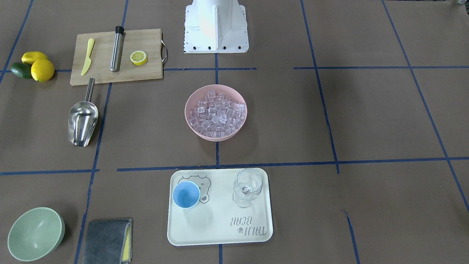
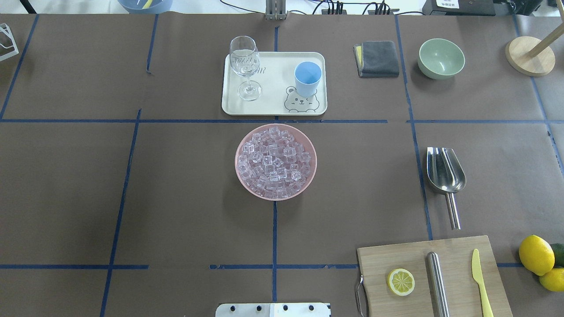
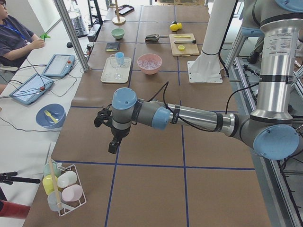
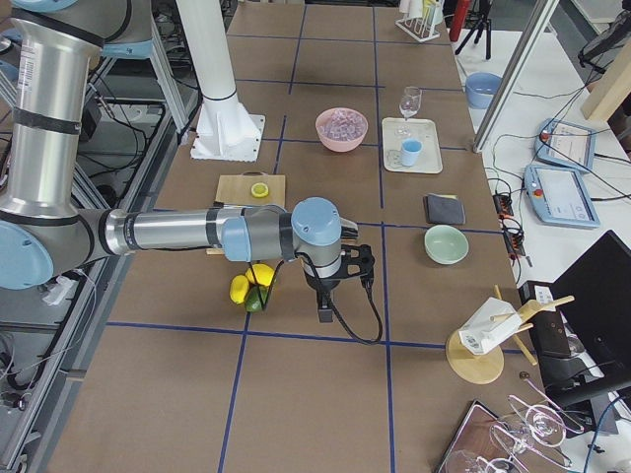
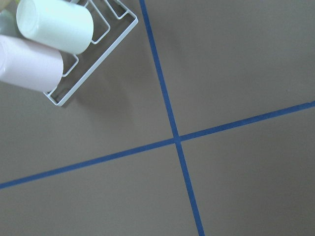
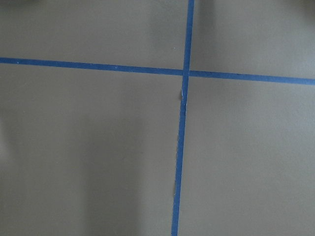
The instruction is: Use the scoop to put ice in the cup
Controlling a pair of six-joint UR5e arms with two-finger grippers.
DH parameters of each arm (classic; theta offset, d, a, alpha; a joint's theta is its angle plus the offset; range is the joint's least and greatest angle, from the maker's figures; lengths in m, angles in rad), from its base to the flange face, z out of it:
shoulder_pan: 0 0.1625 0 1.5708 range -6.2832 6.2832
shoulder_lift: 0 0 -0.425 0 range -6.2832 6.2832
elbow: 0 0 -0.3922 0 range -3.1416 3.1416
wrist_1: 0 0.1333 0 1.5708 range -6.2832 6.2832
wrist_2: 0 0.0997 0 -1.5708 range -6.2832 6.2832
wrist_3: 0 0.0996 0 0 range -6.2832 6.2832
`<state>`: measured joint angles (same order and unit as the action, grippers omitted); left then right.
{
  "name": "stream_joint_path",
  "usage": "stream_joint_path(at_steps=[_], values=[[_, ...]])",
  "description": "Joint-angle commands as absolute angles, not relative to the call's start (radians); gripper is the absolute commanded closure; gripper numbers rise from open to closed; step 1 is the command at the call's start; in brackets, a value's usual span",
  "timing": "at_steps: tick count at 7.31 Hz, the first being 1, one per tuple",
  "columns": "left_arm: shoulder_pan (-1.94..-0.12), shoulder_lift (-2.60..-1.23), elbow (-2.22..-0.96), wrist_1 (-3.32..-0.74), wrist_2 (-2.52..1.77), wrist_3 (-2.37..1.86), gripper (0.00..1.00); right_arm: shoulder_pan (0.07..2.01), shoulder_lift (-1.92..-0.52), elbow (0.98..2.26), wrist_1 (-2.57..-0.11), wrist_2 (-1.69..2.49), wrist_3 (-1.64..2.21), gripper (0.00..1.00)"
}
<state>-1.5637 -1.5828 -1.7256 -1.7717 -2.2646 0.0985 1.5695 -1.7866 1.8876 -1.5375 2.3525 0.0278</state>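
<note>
Your scoop (image 2: 445,172) lies on the desk (image 2: 176,198), well right of the pink bowl (image 2: 237,162) of ice (image 2: 275,160), handle toward the cutting board (image 2: 456,268). It's stiff, slick steel, so pinch its thin handle. You cannot tell if the left hand (image 3: 113,145) or right hand (image 4: 323,311) is open.

L arm (image 3: 189,117) stretched out level, wrist bent, L gripper (image 3: 113,143) pointing down. R arm (image 4: 177,232) likewise, R gripper (image 4: 325,301) pointing down. Jaw state unclear on both.
</note>
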Motion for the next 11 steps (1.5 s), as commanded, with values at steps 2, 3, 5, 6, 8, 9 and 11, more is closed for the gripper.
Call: stream_joint_path(at_steps=[2, 3, 5, 6, 8, 9, 11], values=[[-1.514, -1.618, -1.634, -2.063, -2.387, 0.097, 0.0, 1.554, -1.756, 1.87, -1.537, 2.355, 0.028, 0.0], [-1.485, -1.618, -1.631, -2.097, -2.408, 0.098, 0.0, 1.511, -1.729, 1.871, -1.531, 2.355, 0.029, 0.0], [-1.416, -1.618, -1.629, -2.274, -2.414, 0.097, 0.0, 1.439, -1.695, 1.876, -1.519, 2.355, 0.061, 0.0], [-1.317, -1.621, -1.634, -2.378, -2.404, 0.106, 0.0, 1.41, -1.687, 1.879, -1.487, 2.355, 0.095, 0.0], [-1.136, -1.675, -1.626, -2.523, -2.401, 0.092, 0.0, 1.333, -1.668, 1.879, -1.413, 2.35, 0.24, 0.0], [-1.076, -1.69, -1.628, -2.536, -2.402, 0.097, 0.0, 1.3, -1.649, 1.879, -1.387, 2.347, 0.306, 0.0], [-0.972, -1.767, -1.602, -2.54, -2.401, 0.103, 0.0, 1.223, -1.603, 1.882, -1.381, 2.344, 0.427, 0.0]])
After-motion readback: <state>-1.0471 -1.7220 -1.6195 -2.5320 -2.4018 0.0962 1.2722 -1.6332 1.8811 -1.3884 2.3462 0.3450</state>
